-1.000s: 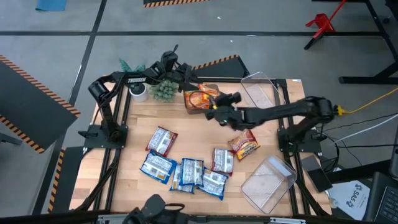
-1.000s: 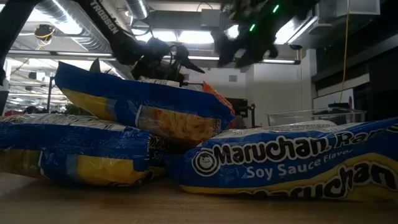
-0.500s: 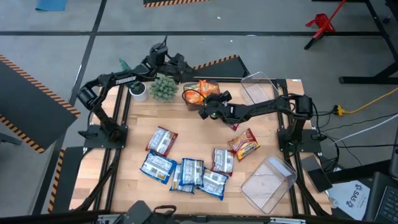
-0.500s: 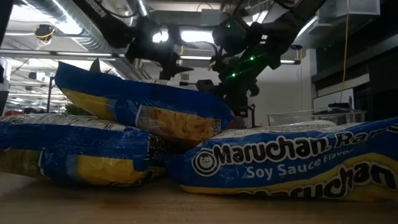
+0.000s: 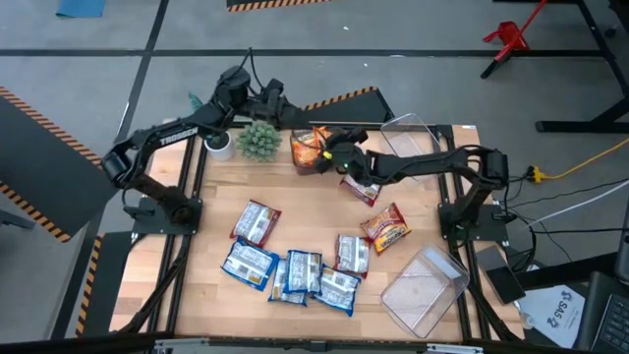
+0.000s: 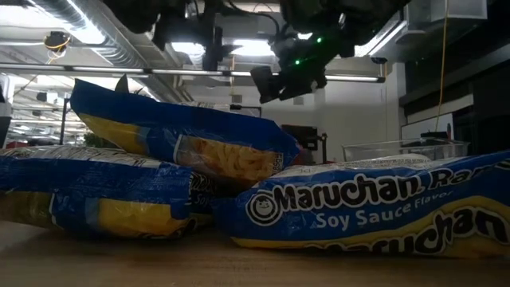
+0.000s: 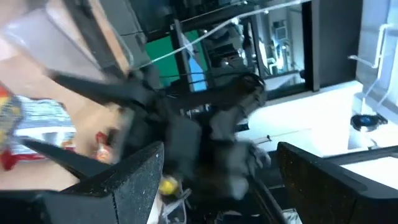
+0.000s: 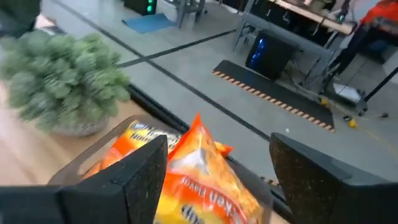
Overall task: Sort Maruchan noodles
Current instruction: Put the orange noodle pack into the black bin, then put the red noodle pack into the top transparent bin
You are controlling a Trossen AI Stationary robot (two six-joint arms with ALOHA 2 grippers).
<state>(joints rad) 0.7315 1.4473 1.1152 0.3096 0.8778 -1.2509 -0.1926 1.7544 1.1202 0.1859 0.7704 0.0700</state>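
Right wrist view: crinkly orange noodle packets [image 8: 193, 168] stand upright in a bin beyond the released right end effector [image 8: 217, 180].

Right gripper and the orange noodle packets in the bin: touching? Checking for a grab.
Cannot tell. In the right wrist view the open right gripper frames the orange packets, but neither contact nor gap shows.

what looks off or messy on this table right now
The blue packets near the front edge lie in an overlapping heap rather than sorted. An orange packet sticks up on end from the clear bin at the back, not lying flat. A second clear bin sits tilted at the front right corner, resting wholly on the table.
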